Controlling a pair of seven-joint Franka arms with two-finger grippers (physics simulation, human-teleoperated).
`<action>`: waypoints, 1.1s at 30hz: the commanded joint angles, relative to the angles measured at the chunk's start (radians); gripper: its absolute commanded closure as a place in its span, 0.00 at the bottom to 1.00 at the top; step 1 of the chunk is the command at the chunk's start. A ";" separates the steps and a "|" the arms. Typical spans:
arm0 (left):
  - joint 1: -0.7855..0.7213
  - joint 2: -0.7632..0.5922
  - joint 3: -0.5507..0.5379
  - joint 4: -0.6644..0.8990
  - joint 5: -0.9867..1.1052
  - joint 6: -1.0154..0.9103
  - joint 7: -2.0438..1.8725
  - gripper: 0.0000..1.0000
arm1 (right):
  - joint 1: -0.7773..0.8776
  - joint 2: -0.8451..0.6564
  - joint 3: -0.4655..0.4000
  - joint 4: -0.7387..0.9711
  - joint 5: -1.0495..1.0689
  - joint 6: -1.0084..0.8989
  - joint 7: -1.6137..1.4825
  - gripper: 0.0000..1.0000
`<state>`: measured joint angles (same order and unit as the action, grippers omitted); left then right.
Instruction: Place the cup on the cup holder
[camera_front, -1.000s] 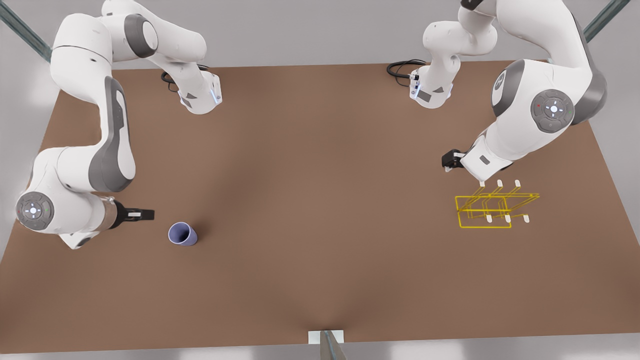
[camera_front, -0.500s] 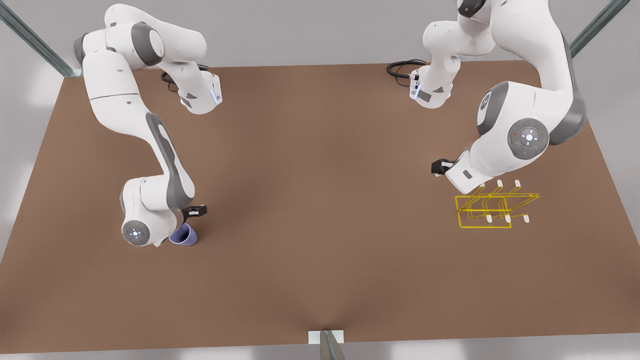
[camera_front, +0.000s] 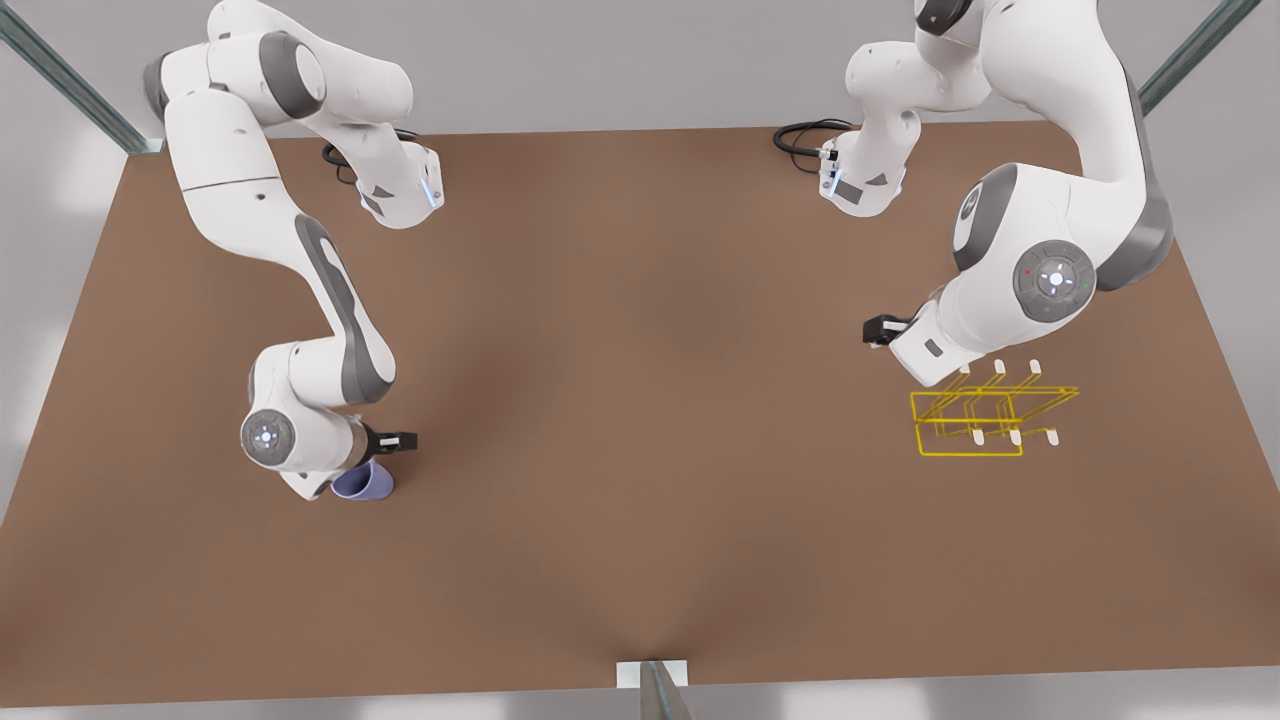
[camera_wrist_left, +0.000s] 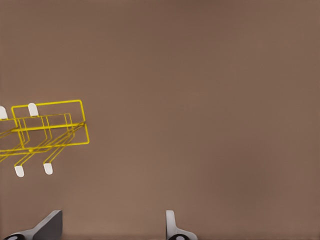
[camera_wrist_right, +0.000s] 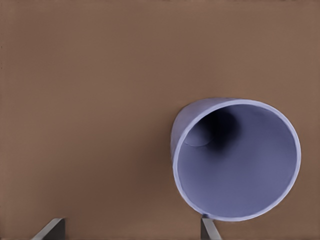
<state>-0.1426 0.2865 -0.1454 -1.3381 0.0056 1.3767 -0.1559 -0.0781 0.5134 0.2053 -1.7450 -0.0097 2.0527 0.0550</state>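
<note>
Fingers (camera_wrist_right: 209, 227) spread wide, the right gripper (camera_wrist_right: 131, 231) hovers over the small lavender-blue tapered cup (camera_wrist_right: 236, 159) on the brown table (camera_front: 640, 400), a grasp seemingly next, while the left gripper (camera_wrist_left: 112, 227), equally open, waits near the yellow wire-frame cup holder (camera_front: 985, 410).

A second ago the right gripper (camera_front: 345, 478) was beside the cup (camera_front: 366, 484), on the front view's left of it and a little apart; now it has swung over the cup and hides part of it. The arm bent in close to do that, and since the last half second it has only slid a bit lower over the cup. The left gripper (camera_front: 905, 375) moved a little away from the cup holder (camera_front: 985, 415), toward the front view's left.
</note>
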 joint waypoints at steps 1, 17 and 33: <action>0.000 -0.001 0.000 0.000 0.001 -0.004 0.002 0.00 | -0.029 -0.009 0.029 0.001 0.004 -0.011 -0.007 0.00; 0.002 0.000 0.000 0.000 0.001 0.001 0.002 0.00 | -0.049 0.050 0.065 0.039 -0.108 0.109 -0.012 0.00; -0.009 0.000 0.000 0.000 0.002 -0.004 0.002 0.00 | -0.051 0.117 0.059 0.044 -0.154 0.115 -0.011 0.71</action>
<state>-0.1517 0.2878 -0.1458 -1.3381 0.0062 1.3743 -0.1540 -0.1292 0.6322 0.2636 -1.7022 -0.1275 2.1663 0.0329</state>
